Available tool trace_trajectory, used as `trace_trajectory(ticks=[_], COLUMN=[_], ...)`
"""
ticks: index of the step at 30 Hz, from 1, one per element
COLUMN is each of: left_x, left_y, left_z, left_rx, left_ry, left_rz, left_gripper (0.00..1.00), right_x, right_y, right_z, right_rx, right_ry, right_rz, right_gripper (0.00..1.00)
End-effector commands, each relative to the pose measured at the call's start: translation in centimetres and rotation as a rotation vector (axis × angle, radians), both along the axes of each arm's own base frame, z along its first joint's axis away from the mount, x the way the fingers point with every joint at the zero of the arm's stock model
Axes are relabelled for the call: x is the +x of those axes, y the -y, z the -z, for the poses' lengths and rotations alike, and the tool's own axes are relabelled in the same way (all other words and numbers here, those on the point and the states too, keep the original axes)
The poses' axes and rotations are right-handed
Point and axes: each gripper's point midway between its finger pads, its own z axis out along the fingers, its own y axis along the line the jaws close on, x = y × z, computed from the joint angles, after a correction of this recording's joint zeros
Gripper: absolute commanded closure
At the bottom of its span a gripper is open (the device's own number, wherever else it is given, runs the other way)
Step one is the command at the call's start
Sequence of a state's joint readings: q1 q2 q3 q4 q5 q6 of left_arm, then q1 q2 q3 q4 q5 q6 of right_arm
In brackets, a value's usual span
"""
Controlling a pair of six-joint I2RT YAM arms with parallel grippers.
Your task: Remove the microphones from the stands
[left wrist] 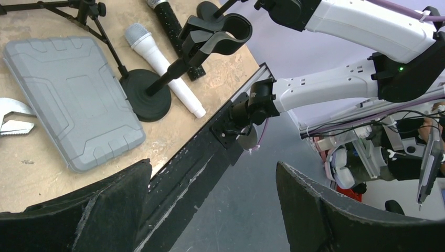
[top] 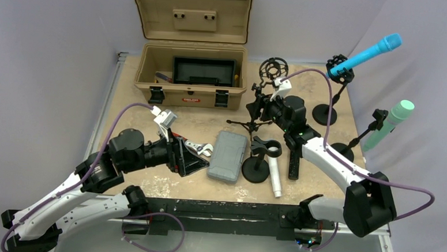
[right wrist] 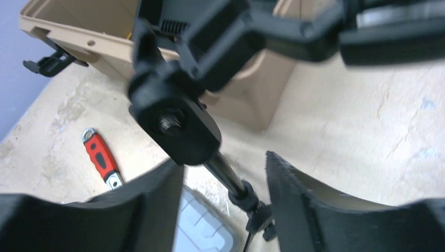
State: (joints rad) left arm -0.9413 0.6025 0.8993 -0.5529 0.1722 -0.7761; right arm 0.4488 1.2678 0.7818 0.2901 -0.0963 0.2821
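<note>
A blue microphone (top: 375,51) sits tilted in a black stand (top: 326,111) at the back right. A green microphone (top: 392,120) sits in another stand (top: 347,148) at the right edge. A white microphone (top: 274,175) and a black one (top: 294,161) lie on the table beside an empty clip stand (top: 258,159); the white microphone (left wrist: 162,65) and the clip stand (left wrist: 210,39) also show in the left wrist view. My right gripper (top: 255,107) is open, its jaws on either side of a tripod stand's shaft (right wrist: 225,170). My left gripper (top: 199,159) is open and empty, over the table.
An open tan toolbox (top: 192,81) stands at the back. A grey case (top: 228,156) lies mid-table, with a wrench (top: 200,148) to its left. The tripod stand carries a round shock mount (top: 273,71). A red-handled tool (right wrist: 102,157) lies on the table in the right wrist view.
</note>
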Motion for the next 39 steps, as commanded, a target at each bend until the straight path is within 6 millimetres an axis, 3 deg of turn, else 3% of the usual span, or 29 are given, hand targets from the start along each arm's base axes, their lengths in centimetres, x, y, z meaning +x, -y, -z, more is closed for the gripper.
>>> trace_trajectory(ticks=[1, 9, 13, 19, 24, 30, 39], left_x=[-0.1, 0.1, 0.2, 0.1, -0.4, -1.0, -1.5], left_y=[0.4, 0.5, 0.7, 0.0, -0.9, -1.8, -2.1], left_z=[-0.7, -0.5, -0.8, -0.9, -0.3, -0.3, -0.6], left_rx=[-0.046, -0.018, -0.004, -0.020, -0.037, -0.044, -0.049], left_ry=[0.011, 0.037, 0.053, 0.073, 0.078, 0.098, 0.134], left_rz=[0.012, 0.020, 0.032, 0.017, 0.006, 0.005, 0.030], left_gripper=[0.15, 0.14, 0.14, 0.14, 0.14, 0.14, 0.14], right_x=[-1.3, -4.8, -5.1, -6.4, -6.8, -5.8, -4.0], right_y=[1.0, 3.4, 4.7, 3.4, 3.8, 3.5, 3.2], right_z=[-2.5, -4.3, -3.6, -2.3, -0.8, 1.3, 2.0], right_rx=[0.025, 0.038, 0.101, 0.202, 0.336, 0.389, 0.500], right_ry=[-0.022, -0.005, -0.049, -0.116, -0.174, -0.244, -0.281], right_rz=[0.030, 0.004, -0.064, -0.269, -0.347, -0.380, -0.338], right_gripper=[0.35, 0.25, 0.26, 0.31, 0.38, 0.39, 0.40])
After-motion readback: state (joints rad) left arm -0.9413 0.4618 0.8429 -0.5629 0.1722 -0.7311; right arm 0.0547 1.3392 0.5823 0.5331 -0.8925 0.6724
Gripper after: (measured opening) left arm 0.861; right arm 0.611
